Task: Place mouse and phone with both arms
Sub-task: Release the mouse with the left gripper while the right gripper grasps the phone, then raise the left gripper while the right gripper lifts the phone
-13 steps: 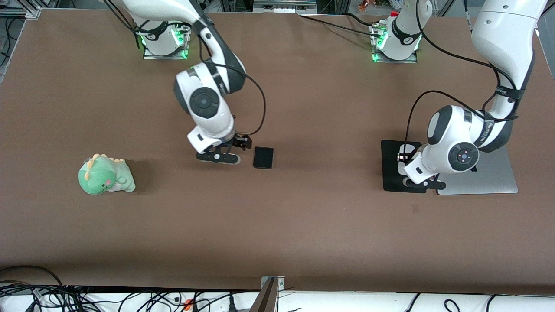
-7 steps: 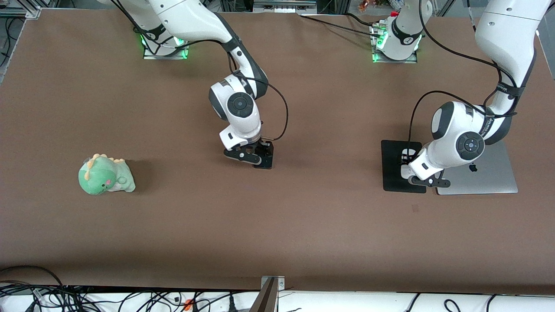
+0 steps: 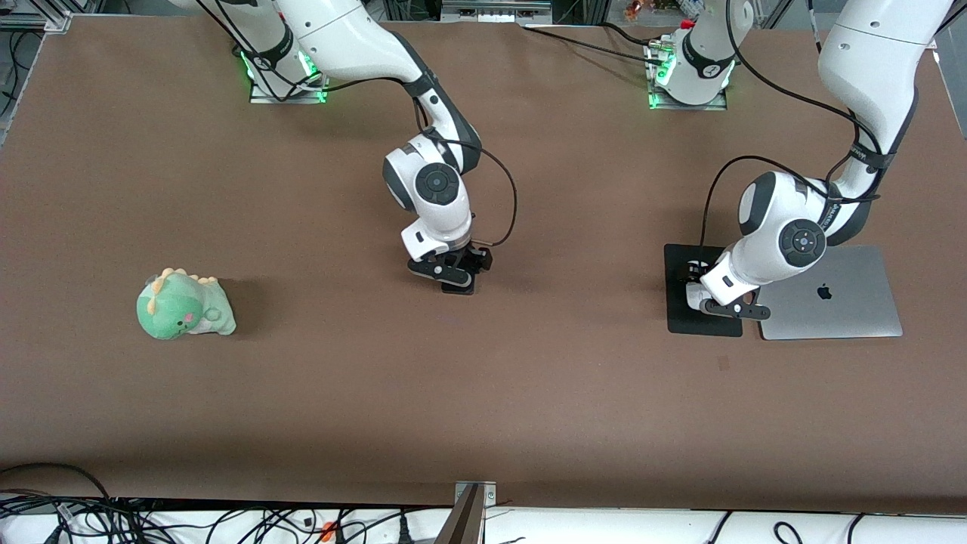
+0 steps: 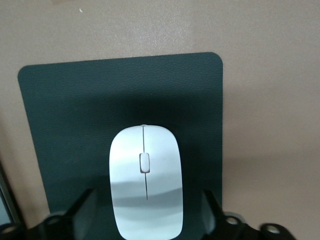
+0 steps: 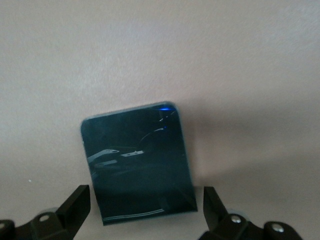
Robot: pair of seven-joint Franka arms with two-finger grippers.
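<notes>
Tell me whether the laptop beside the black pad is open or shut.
Shut. The laptop lies flat on the table with its silver lid and logo facing up, beside the black pad; no screen or keyboard shows.

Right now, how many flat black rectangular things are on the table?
2. The phone lies mid-table under the right gripper. The larger black pad lies beside the laptop, with the mouse on it, under the left gripper.

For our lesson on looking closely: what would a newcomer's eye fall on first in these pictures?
The two white arms, each bent low over something: the right gripper is over the black phone mid-table, its jaws open on either side. The left gripper straddles the white mouse on a black pad beside a silver laptop. A green plush dinosaur sits alone toward the right arm's end.
</notes>
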